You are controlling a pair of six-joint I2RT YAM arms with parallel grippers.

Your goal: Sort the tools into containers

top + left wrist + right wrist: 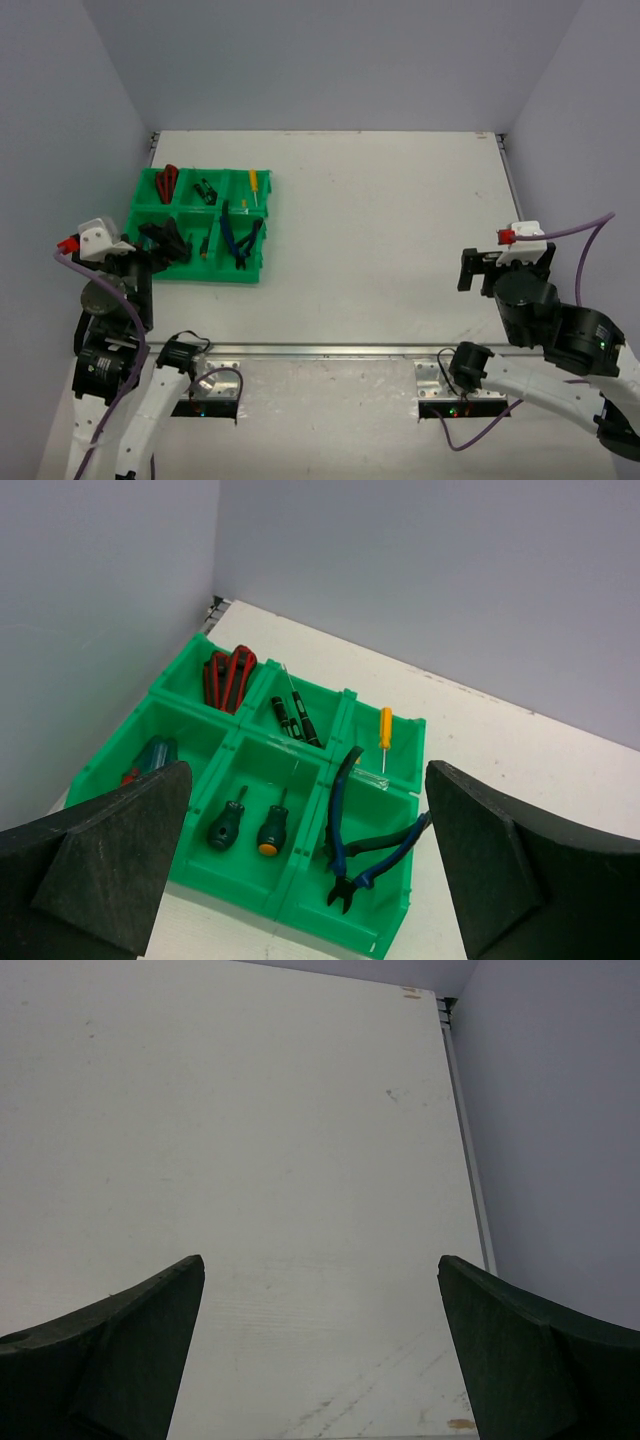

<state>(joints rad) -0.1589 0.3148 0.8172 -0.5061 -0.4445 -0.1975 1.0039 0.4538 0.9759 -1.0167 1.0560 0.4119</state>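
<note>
The green bin tray point(215, 277) stands at the table's left and shows in the left wrist view point(300, 905). Its compartments hold red pliers point(228, 675), thin black screwdrivers point(296, 716), a yellow screwdriver point(385, 728), blue-handled pliers point(352, 825), two stubby green screwdrivers point(246, 825) and a blue-green handled tool point(152, 755). My left gripper point(165, 242) point(308, 780) is open and empty, above the tray's near left corner. My right gripper point(478, 268) point(320, 1265) is open and empty over bare table at the right, far from the tray.
Grey walls close in the table at the left, back and right. A metal rail point(330, 350) runs along the near edge. The right table edge point(465, 1150) shows beside the wall. No loose tools show on the white tabletop point(390, 220).
</note>
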